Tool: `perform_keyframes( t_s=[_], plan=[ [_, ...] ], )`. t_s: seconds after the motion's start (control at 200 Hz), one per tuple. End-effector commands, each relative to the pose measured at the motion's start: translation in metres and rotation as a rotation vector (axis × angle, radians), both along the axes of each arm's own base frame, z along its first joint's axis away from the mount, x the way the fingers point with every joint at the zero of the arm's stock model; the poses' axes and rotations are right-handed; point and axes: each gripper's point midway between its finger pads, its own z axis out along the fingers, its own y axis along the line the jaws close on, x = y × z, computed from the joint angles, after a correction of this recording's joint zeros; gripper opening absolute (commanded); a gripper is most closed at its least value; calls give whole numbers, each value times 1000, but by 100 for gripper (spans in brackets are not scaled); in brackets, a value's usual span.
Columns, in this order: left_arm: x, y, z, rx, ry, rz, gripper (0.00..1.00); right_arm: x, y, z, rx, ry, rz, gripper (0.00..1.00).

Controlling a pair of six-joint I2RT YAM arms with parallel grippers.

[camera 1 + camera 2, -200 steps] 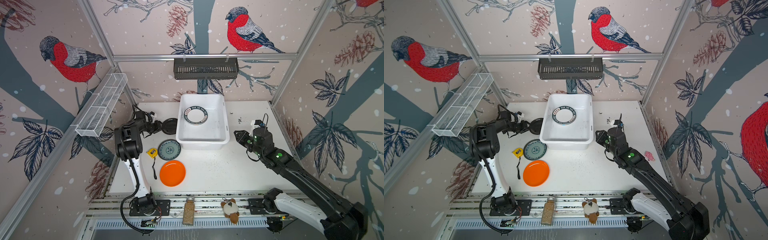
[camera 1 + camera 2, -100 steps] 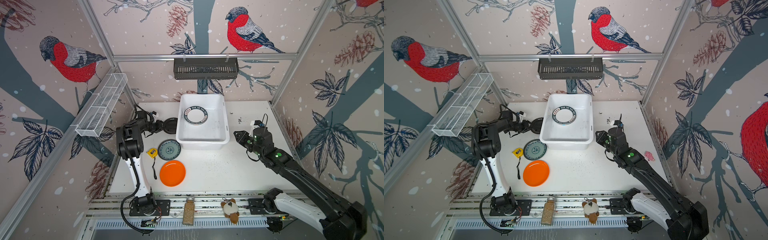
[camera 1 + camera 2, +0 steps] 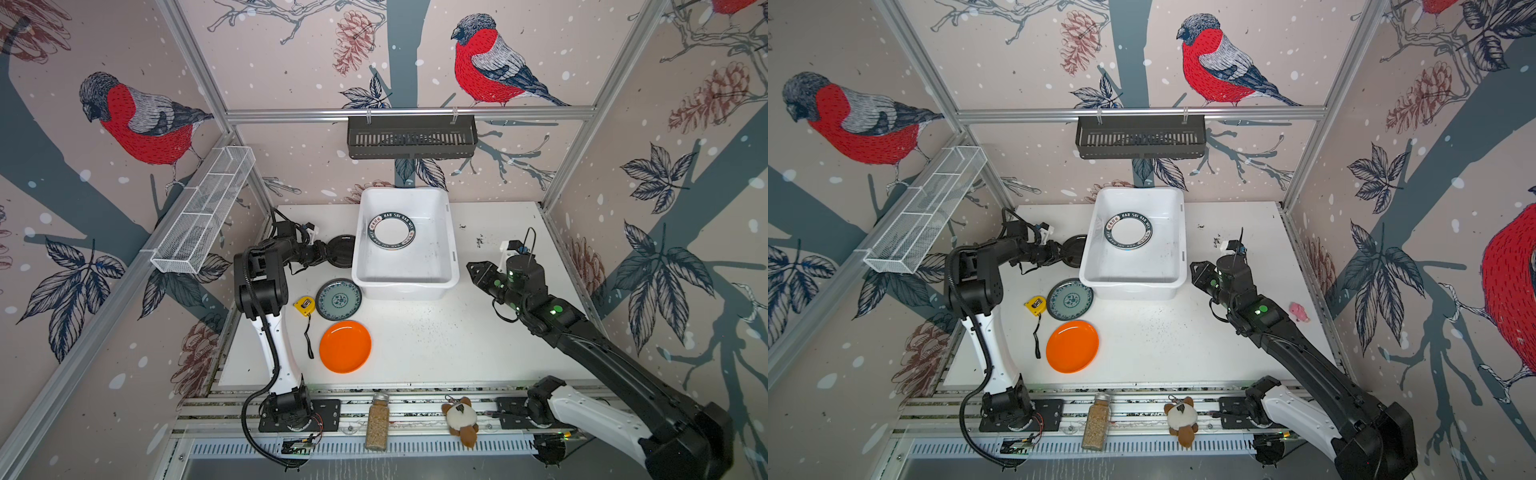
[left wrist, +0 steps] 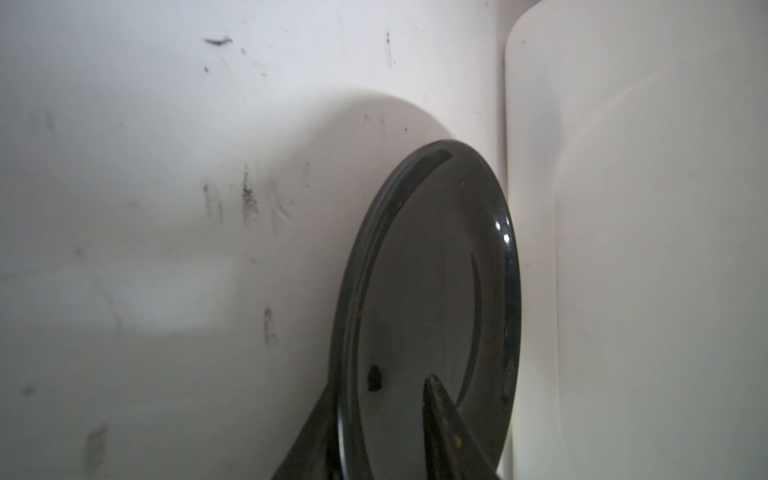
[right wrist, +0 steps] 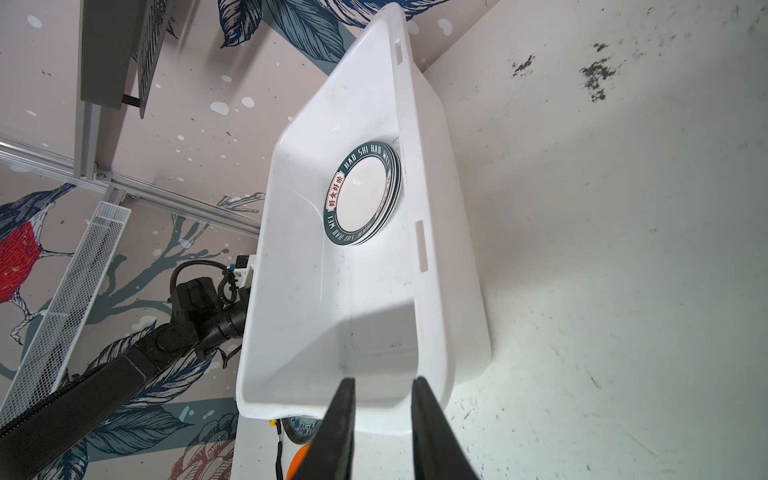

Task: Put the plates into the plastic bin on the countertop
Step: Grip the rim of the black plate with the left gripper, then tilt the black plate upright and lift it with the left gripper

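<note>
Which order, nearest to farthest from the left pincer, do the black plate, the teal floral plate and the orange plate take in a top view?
1. black plate: right at the left pincer, beside the left wall of the plastic bin.
2. teal floral plate: further forward, by the bin's front left corner.
3. orange plate: farthest, toward the table's front edge.

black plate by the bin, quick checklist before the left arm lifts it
1. Left gripper astride black plate rim: ok.
2. Grip firm: cannot tell.
3. Plate clear of bin wall: not ok, tight beside it.
4. Free floor in bin, beside white plates: ok.
5. Right gripper empty, outside bin: ok.
</note>
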Motion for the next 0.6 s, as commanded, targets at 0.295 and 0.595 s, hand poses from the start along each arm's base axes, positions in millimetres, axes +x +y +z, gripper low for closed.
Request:
perform_keyframes(
  t_s=[0.295,0.595],
  plan=[
    [-6,6,4,33,20,29,22,2,3,9,33,-29,4,26],
    [-6,11,7,25,19,47,19,2,4,7,37,-27,7,26]
  ],
)
